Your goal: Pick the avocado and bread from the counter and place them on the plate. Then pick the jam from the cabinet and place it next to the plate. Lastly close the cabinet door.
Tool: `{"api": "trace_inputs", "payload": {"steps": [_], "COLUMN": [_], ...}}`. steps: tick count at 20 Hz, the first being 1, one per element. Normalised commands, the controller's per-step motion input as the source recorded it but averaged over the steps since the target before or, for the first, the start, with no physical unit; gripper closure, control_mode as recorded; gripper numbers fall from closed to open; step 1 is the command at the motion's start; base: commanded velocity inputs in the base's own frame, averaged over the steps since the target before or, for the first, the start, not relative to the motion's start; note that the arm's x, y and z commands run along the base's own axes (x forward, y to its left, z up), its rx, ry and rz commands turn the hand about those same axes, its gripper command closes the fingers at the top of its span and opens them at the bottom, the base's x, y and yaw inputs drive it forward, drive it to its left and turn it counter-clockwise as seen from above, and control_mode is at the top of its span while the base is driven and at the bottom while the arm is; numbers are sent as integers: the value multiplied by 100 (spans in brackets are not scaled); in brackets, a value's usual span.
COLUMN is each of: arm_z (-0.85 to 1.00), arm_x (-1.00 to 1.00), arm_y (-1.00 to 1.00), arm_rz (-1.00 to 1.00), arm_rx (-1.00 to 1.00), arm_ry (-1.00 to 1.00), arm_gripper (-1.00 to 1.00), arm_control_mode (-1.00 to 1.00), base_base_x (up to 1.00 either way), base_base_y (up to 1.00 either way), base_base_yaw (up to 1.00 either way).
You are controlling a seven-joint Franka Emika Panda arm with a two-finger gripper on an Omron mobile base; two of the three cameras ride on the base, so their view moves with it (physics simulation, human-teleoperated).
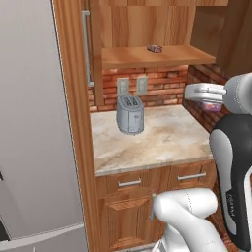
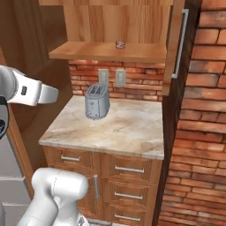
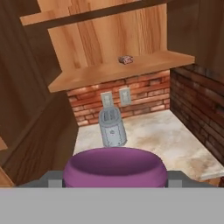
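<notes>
My hand view looks across the counter (image 3: 175, 144), a beige mottled stone worktop set in a corner of red brick wall (image 3: 197, 105). A purple round rim (image 3: 114, 168) sits directly in front of my camera at the bottom of that view, between the grey bases of my fingers; whether my gripper is clamped on it or merely behind it, I cannot tell. A grey two-slot toaster (image 1: 130, 114) stands upright toward the back of the counter, just in front of two wall outlets (image 1: 132, 86). Above it, the wooden cabinet (image 2: 110, 26) stands open, its door (image 2: 176, 48) swung out to the right with a long vertical bar handle. A small reddish item rests on the lower cabinet shelf (image 1: 152, 55), near the middle.
</notes>
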Motion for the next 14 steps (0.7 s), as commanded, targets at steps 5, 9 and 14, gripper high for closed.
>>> {"api": "trace_inputs", "payload": {"steps": [5,9,14], "arm_z": [0,0,0], "arm_x": [0,0,0], "arm_y": [0,0,0], "arm_rz": [0,0,0], "arm_rx": [0,0,0], "arm_ry": [0,0,0], "arm_gripper": [100,100,100], "arm_control_mode": [100,100,100], "base_base_x": [-52,-35,-32], "base_base_y": [0,0,0], "base_base_yaw": [2,18,35]}}
